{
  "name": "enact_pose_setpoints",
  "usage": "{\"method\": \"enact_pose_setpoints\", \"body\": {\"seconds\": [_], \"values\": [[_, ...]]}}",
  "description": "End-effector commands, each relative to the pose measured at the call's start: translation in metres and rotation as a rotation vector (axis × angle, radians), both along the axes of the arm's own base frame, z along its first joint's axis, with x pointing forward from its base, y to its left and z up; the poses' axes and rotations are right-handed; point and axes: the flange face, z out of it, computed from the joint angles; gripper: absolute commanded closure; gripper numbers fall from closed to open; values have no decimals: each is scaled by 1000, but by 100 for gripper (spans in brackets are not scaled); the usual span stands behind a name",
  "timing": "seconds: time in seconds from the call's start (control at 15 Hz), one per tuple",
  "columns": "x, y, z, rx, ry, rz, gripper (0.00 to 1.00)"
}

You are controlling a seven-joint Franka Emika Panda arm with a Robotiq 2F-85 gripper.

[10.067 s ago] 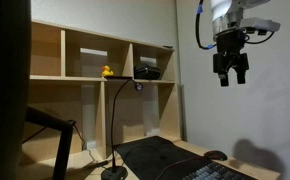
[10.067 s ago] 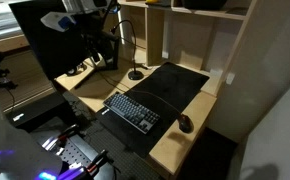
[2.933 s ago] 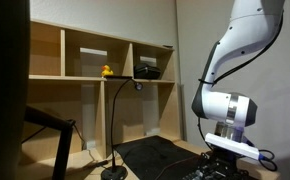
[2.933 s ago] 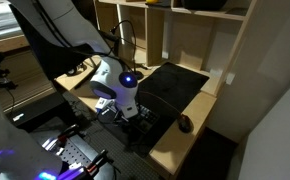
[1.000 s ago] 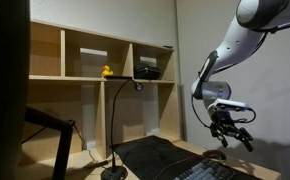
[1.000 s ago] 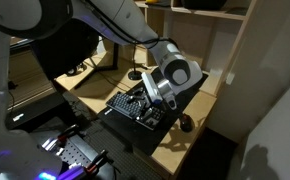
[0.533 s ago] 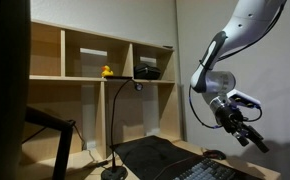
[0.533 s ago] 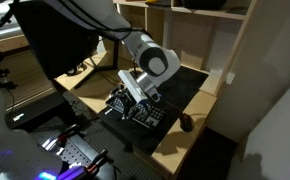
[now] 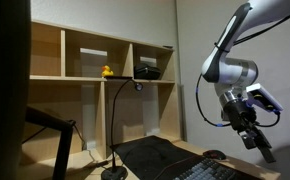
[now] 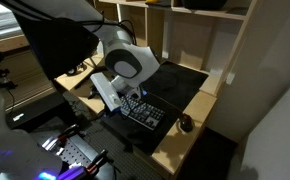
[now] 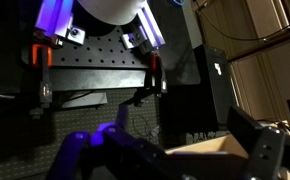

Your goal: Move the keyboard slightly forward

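The flat, dark grey-black computer keyboard with rows of small square keys lay on the end of the smooth black desk mat that faced away from the shelving. One of its ends was hidden behind the arm in that exterior view. In an exterior view its keys showed at the bottom of the picture, on the mat. A small rounded dark mouse sat on the bare bench off the mat's corner, close to the keyboard's end but apart from it.

The white robot arm bent over the mat's keyboard side. Its gripper hung in the air above the mat's level, tilted and blurred, touching nothing and holding nothing. In the wrist view the two fingers stood far apart at the lower corners, so the gripper was spread wide; a pale wooden edge showed between them.

Behind the mat rose an open pale wooden shelf unit. A small yellow duck figure and a black boxy object stood on it. A black gooseneck lamp had its round base beside the mat.
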Motion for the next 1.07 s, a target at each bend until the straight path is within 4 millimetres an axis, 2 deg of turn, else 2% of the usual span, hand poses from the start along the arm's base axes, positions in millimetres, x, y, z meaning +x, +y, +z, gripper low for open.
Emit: {"method": "enact_pose_setpoints", "body": {"seconds": [0.0, 0.07, 0.13, 0.27, 0.4, 0.53, 0.6, 0.73, 0.87, 0.93, 1.0], "values": [[-2, 2, 1, -1, -7, -2, 0], [-3, 2, 2, -1, -10, -3, 0], [15, 0, -11, -36, -21, -73, 0], [28, 11, -33, -115, -96, -178, 0], [45, 14, -43, -202, -167, -260, 0], [48, 15, -63, -257, -196, -337, 0], [49, 12, -46, -221, -186, -277, 0], [50, 15, -61, -248, -188, -305, 0], [50, 15, -65, -252, -184, -312, 0], [60, 12, -82, -275, -190, -353, 0], [63, 11, -90, -274, -200, -388, 0]]}}
